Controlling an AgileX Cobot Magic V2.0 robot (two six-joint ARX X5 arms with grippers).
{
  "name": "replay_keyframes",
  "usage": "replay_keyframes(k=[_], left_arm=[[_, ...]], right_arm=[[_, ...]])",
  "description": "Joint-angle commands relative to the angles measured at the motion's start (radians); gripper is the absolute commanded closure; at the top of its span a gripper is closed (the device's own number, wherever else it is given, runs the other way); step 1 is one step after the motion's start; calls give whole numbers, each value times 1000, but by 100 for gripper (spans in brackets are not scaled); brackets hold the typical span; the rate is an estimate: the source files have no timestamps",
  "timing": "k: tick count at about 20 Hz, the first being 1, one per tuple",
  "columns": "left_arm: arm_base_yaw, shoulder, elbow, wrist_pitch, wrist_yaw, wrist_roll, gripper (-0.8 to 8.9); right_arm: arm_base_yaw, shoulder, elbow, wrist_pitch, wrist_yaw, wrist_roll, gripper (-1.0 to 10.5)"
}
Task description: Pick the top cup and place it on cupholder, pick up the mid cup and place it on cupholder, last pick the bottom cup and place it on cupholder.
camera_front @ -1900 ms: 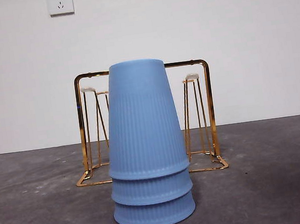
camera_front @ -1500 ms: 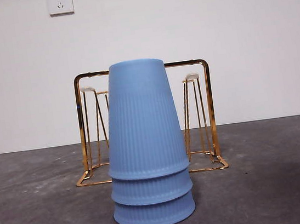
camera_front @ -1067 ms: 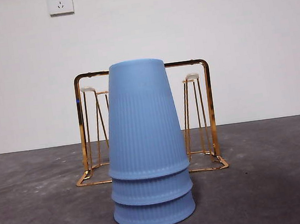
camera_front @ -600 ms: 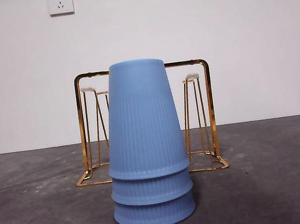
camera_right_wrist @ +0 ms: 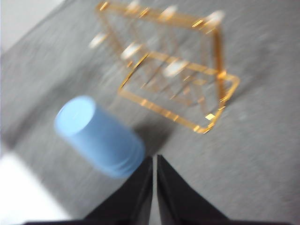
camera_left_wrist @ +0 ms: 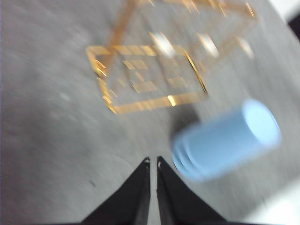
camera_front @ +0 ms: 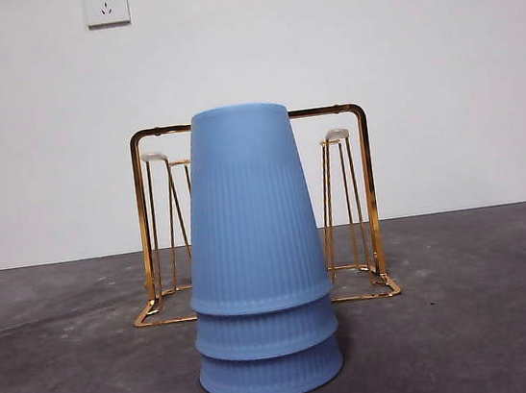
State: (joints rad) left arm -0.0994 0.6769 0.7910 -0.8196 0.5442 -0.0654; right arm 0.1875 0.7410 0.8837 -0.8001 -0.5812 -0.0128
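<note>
On the grey tabletop (camera_front: 64, 378) three blue cups (camera_front: 256, 255) stand nested upside down just before the gold cupholder (camera_front: 369, 192); left gripper (camera_left_wrist: 153, 162) and right gripper (camera_right_wrist: 154, 159) hover above, jaws nearly closed, holding nothing.

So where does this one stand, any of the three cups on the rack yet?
Nothing is done yet. The three ribbed blue plastic cups stand nested upside down on the grey table, in front of the gold wire cupholder, whose visible pegs are bare. Nothing is in hand: the left end effector and right end effector are both shut, above the table, holding nothing. All three placements remain.
</note>
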Motion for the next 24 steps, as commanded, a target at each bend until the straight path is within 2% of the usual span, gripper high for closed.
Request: replay_keyframes(k=[1, 3, 6, 7, 9, 10, 11, 17, 21, 24], left_arm=[[-42, 5, 19, -32, 14, 82, 799], [-70, 1, 19, -49, 14, 82, 798], [-79, 0, 19, -48, 14, 80, 738], [-79, 0, 19, -48, 14, 80, 678], [-79, 0, 19, -47, 14, 76, 507], [-79, 0, 19, -45, 14, 76, 422], [-79, 0, 19, -41, 14, 74, 382], [-79, 0, 19, -29, 14, 72, 377], [-79, 0, 19, -18, 14, 61, 377], [-79, 0, 19, -19, 14, 61, 377]], right_arm=[[75, 21, 19, -40, 5, -71, 939], [132, 24, 19, -50, 35, -77, 939], [158, 23, 19, -47, 40, -77, 932], [158, 23, 19, -45, 40, -76, 883], [158, 23, 19, -40, 40, -64, 648], [158, 23, 19, -34, 42, -51, 581], [158, 23, 19, -28, 42, -43, 576], [199, 57, 51, 22, 39, 6, 576], [280, 170, 161, 22, 46, 6, 576], [363, 280, 247, 23, 90, 5, 562]])
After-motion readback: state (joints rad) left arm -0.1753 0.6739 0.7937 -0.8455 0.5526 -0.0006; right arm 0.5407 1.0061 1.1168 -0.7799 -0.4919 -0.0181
